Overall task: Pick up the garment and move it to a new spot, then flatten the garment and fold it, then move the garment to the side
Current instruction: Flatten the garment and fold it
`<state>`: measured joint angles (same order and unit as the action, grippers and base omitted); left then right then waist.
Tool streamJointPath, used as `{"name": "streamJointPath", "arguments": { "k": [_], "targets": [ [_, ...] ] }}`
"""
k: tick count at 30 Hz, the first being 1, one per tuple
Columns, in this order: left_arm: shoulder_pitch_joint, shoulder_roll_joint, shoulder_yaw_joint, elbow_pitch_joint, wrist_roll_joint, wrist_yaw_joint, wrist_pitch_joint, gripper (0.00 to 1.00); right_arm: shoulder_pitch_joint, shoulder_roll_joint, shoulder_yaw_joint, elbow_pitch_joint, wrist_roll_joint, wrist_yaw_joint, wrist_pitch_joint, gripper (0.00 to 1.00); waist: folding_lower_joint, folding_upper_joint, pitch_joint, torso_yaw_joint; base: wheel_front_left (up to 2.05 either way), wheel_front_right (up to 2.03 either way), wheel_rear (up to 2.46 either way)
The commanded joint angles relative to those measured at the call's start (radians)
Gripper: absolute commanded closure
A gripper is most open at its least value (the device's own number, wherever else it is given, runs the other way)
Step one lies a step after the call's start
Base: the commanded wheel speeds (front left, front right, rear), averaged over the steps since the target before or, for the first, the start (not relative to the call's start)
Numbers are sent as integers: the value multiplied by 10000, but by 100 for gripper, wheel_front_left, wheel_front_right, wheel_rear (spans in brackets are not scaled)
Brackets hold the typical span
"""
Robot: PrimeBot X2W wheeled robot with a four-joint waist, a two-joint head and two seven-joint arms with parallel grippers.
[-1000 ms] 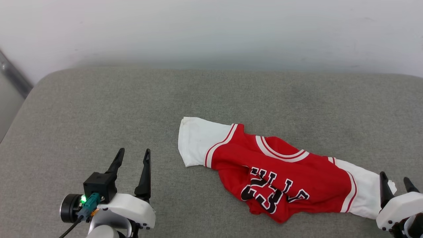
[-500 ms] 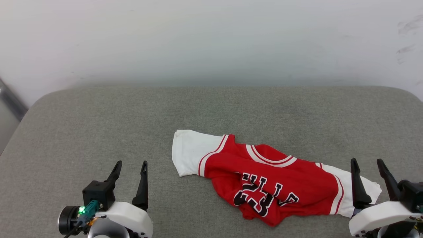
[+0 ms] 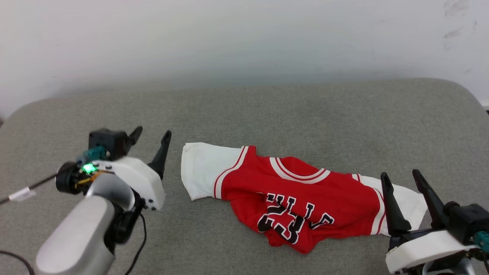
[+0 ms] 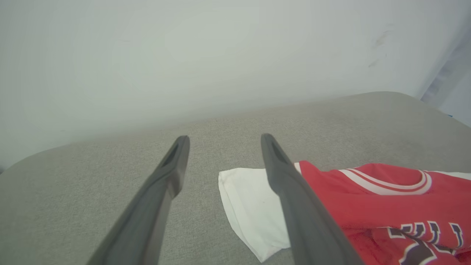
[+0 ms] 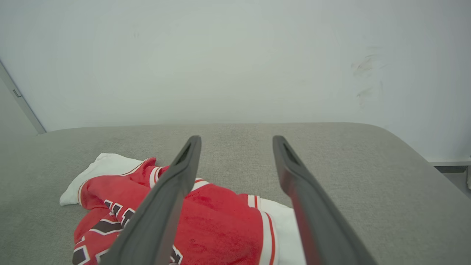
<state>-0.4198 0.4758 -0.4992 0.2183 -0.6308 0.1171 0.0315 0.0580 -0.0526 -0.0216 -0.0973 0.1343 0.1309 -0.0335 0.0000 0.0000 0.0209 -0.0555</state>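
- Pale, bare wall (image 3: 244,38) runs along the far side, with a few faint scuffs at its far right.
- Grey woven-fabric padded surface with rounded corners (image 3: 305,110) fills the work area from left to right.
- The garment, a red thin-fabric sports jersey with white sleeves and red-white striped trim (image 3: 305,191), lies on that surface right of centre, stretched left to right. Its collar faces the far side. The black-and-white outlined lettering reads upright from my head view. The near hem is bunched and rumpled, not flat.
- The jersey's left white sleeve lies spread flat. Its right white sleeve ends at the near right.
- Left gripper (image 3: 153,132) sits just left of the left sleeve, clear of the cloth as I see it from the head. Its two dark fingers are spread wide with nothing between them.
- Right gripper (image 3: 400,174) sits at the near right, fingers parted wide, holding nothing. Its left finger overlaps the right sleeve's end in my head view, and I cannot tell if it touches.
- Thin black cable (image 3: 137,236) loops beside the left forearm.
- Small green light (image 3: 88,168) glows on the left wrist.
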Motion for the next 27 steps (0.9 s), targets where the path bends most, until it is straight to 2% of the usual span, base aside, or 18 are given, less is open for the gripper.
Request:
{"name": "streamJointPath", "arguments": {
  "k": [1, 7, 11, 16, 25, 26, 27],
  "targets": [
    [-189, 62, 42, 55, -32, -35, 57, 0, -162, 32, 25, -78, 49, -3, 0, 0, 0, 0, 413, -281, 0, 0, 0],
    [-2348, 568, -127, 1171, -675, -1312, 2370, 0, -666, 36, 199, -334, 308, -3, -252, 0, 0, 0, 1681, -931, 0, 0, 0],
    [-3370, 947, -341, 1879, -1208, -1937, 4271, 0, -969, 32, 367, -179, 422, -3, -513, 0, 0, 0, 2423, -1313, 0, 0, 0],
    [-4169, 1290, -574, 2511, -1829, -2286, 6007, 0, -1335, 33, 515, 89, 614, -3, -888, 0, 0, 0, 3116, -1718, 0, 0, 0],
    [-4061, 1332, -1209, 3597, -2518, -2321, 8189, 0, -1691, 34, 662, 574, 845, -3, -1248, 0, 0, 0, 3606, -2097, 0, 0, 0],
    [-3897, 1264, -1250, 3800, -2660, -2262, 8452, 9, -1698, 31, 659, 633, 879, -3, -1253, 0, 0, 0, 3604, -2128, 0, 0, 0],
    [-3757, 1175, -1274, 3943, -2734, -2167, 8597, 51, -1715, 31, 662, 679, 888, -4, -1261, 0, 0, 0, 3588, -2153, 0, 0, 0]
  ]
}}
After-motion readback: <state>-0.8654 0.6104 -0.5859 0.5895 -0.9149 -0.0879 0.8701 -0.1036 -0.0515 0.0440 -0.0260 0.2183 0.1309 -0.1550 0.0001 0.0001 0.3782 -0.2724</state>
